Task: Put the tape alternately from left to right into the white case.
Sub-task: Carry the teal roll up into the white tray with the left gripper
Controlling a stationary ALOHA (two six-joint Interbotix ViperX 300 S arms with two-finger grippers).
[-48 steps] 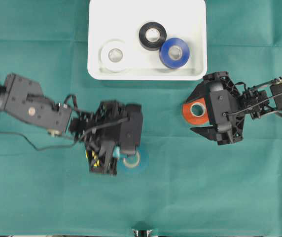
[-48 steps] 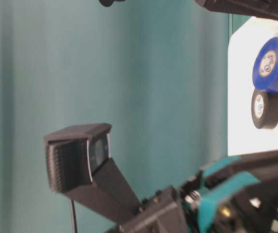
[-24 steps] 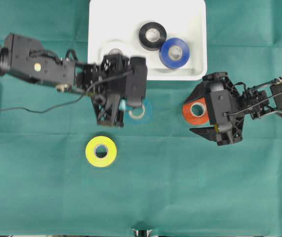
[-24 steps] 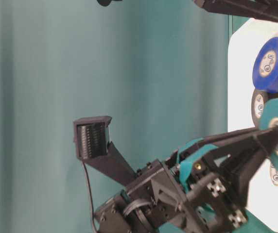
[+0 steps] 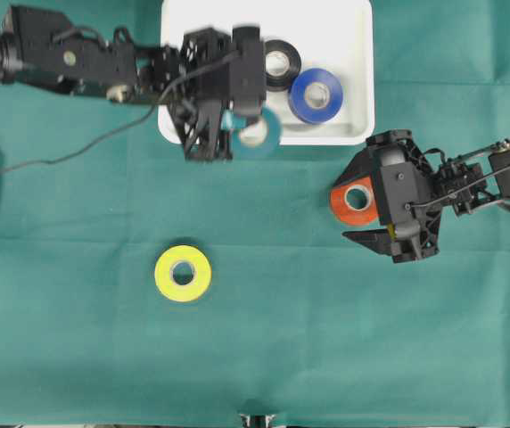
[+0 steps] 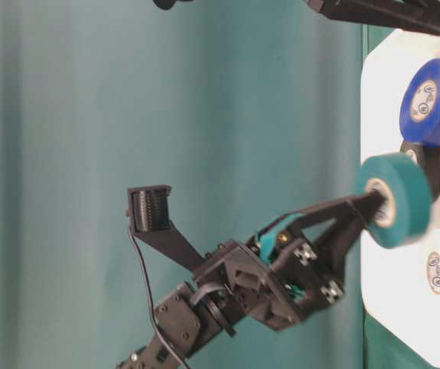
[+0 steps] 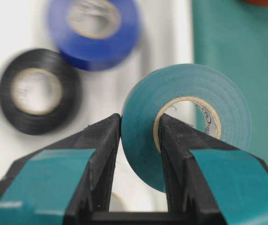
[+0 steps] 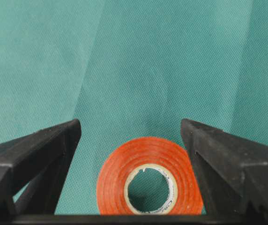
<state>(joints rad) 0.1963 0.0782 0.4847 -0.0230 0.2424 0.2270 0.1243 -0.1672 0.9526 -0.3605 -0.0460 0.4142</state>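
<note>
The left gripper (image 7: 138, 140) pinches the teal roll (image 5: 257, 134) by its wall, one finger through the core, over the white case's (image 5: 355, 53) front rim for dropping in, while the right gripper (image 8: 131, 140) waits wide open around the orange roll (image 8: 149, 174) on the counter (image 5: 326, 312).

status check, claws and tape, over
Left claw shut on teal roll, over white case edge. Right claw open, straddling orange-red roll. Nothing blocking.

White roll (image 6: 435, 272) hidden overhead beneath left arm (image 5: 103, 64); black roll (image 5: 282, 62) half covered.
</note>
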